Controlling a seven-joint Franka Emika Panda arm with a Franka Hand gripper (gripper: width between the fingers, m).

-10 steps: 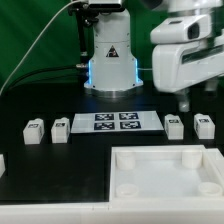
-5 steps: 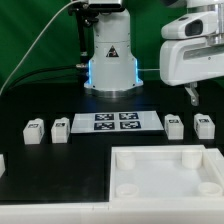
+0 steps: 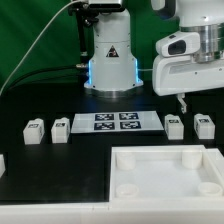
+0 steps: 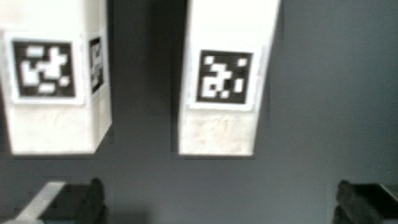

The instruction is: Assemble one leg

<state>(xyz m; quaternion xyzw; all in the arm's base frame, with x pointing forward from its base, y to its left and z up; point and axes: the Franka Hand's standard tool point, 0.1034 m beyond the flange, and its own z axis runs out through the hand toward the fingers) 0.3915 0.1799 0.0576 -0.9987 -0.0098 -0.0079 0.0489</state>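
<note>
The hand [image 3: 182,102] is held above the black tabletop [image 3: 90,142] on the exterior view's right, over the place where the inner right leg [image 3: 174,126] and the outer right leg [image 3: 205,126] are set side by side, a little apart from each other. Neither of them is touched by it. In the wrist view the two fingers [image 4: 71,200] are seen wide apart with only dark tabletop between them, so the hand is released and nothing is grasped. In the same view two legs are seen beyond the fingertips, with their square tags facing the camera. The inner left leg [image 3: 60,128] and the outer left leg [image 3: 35,131] are placed on the other side of the marker board [image 3: 113,122], which lies between the two pairs. The large white tray [image 3: 150,152] with round corner sockets is seen in the foreground, and all four legs are lying outside it, on the tabletop.
</note>
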